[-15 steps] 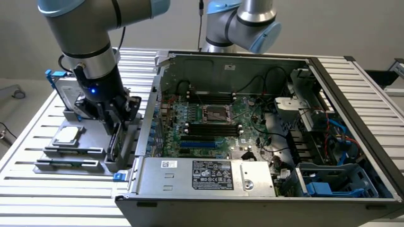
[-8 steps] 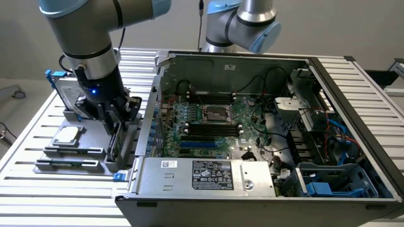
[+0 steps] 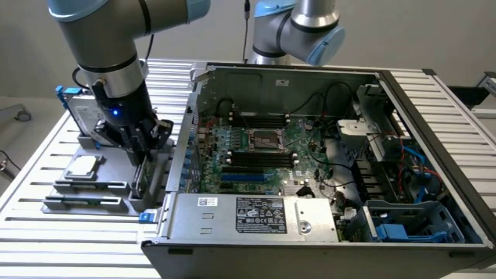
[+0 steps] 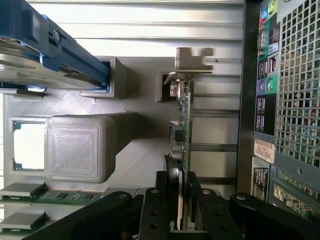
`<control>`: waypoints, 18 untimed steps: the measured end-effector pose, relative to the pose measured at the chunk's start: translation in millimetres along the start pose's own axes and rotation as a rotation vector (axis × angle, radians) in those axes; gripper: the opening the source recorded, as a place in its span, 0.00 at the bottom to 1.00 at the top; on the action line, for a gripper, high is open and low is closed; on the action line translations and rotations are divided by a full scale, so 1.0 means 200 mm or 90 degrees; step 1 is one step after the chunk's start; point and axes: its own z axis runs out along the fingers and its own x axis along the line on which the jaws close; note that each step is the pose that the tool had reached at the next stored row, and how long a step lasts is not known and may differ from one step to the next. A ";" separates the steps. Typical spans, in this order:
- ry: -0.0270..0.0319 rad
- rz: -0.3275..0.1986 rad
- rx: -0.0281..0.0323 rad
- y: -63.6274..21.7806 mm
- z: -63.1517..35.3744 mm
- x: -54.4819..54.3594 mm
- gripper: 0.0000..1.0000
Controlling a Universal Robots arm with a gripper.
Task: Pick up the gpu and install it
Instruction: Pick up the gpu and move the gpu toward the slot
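Note:
The gpu [image 4: 185,120] stands on edge in a slot of the grey holder [image 4: 135,150], its green board face and metal end bracket visible. In the exterior view the gpu [image 3: 138,181] is a thin dark card at the holder's side nearest the computer case. My gripper [image 3: 140,160] has come straight down over it. In the wrist view the gripper [image 4: 183,197] straddles the card's near end, one black finger [image 4: 165,200] on each face. The jaws stand close to the card with a thin gap still showing. The card rests in its slot.
The open computer case [image 3: 434,116] with its motherboard [image 3: 263,151] lies right beside the holder. On the holder there are a hard drive in a blue frame [image 3: 78,110], a processor chip [image 3: 83,167] and memory sticks [image 3: 81,203]. A second arm [image 3: 302,29] stands behind the case.

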 end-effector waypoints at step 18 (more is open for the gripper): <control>-0.0001 0.000 0.0000 0.000 0.000 0.00 0.26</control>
